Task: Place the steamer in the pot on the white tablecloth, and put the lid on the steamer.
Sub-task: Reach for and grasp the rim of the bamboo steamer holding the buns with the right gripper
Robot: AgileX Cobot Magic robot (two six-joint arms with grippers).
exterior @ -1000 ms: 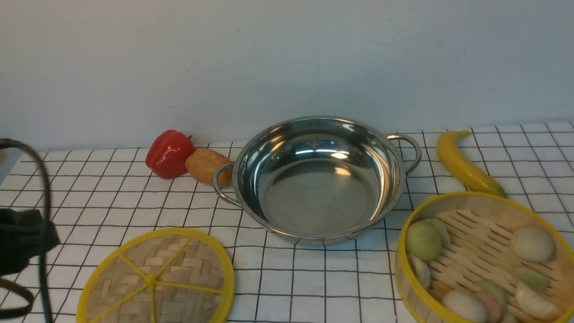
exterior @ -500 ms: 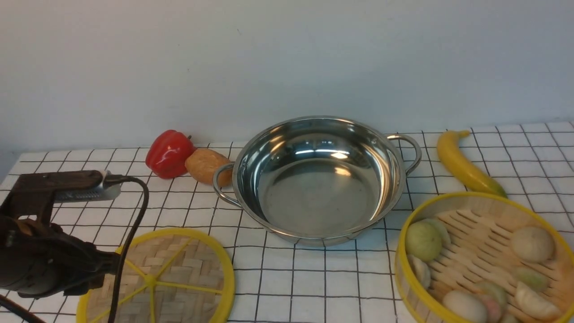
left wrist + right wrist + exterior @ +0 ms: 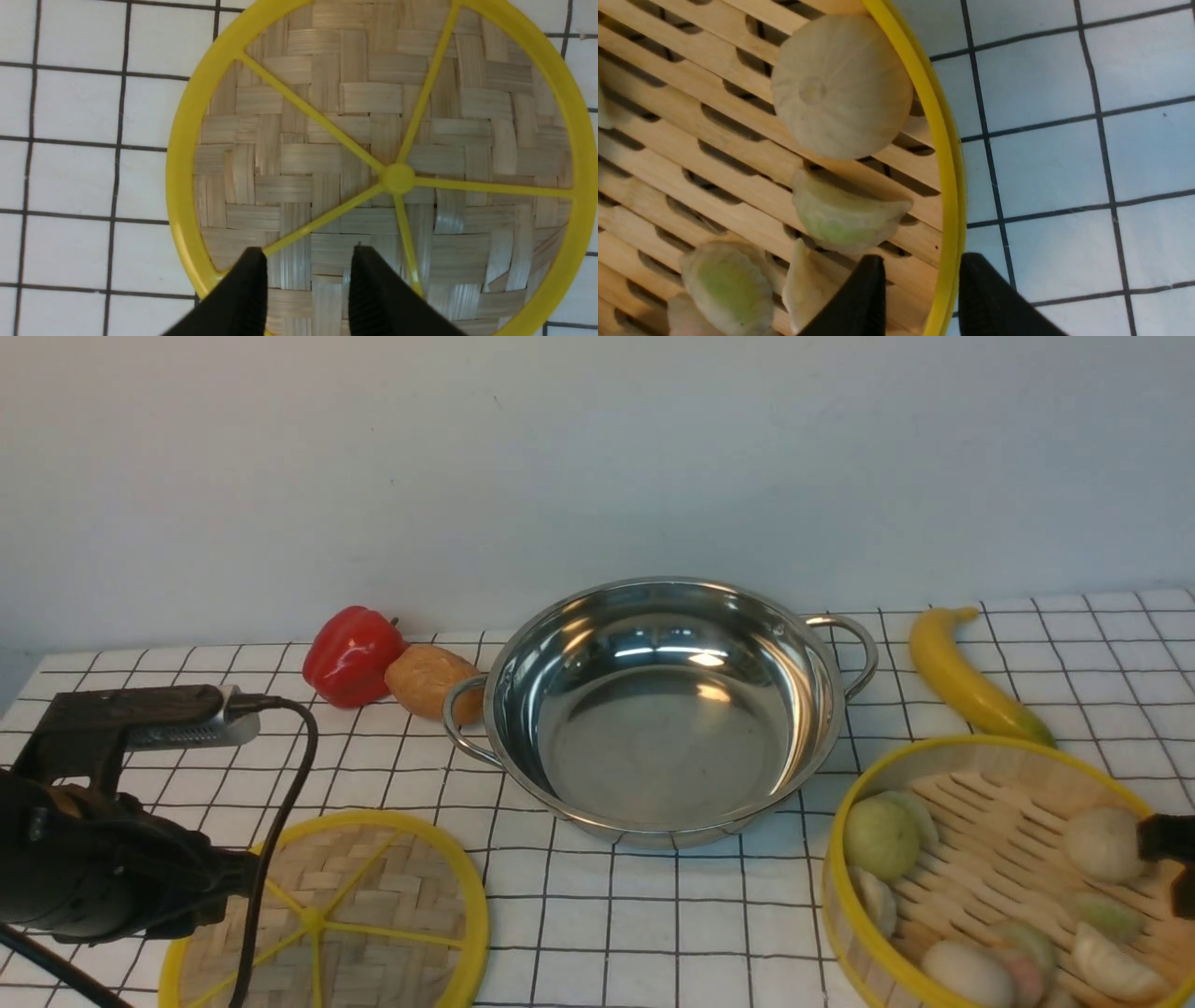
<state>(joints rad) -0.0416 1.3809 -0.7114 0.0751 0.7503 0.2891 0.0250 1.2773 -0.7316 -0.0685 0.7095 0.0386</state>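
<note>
The empty steel pot stands mid-table on the white gridded tablecloth. The steamer with pale green and white buns sits at the front right. The lid lies flat at the front left. My left arm hangs over the lid's left edge. In the left wrist view my left gripper is open above the lid, holding nothing. In the right wrist view my right gripper is open, its fingers on either side of the steamer's yellow rim.
A red pepper and a brown potato-like item lie against the pot's left handle. A yellow banana lies behind the steamer, right of the pot. A pale wall closes off the back.
My left arm has come in from the left edge to hang over the lid. A black part of my right gripper has just appeared at the steamer's right rim. Pot, steamer and lid have not moved.
</note>
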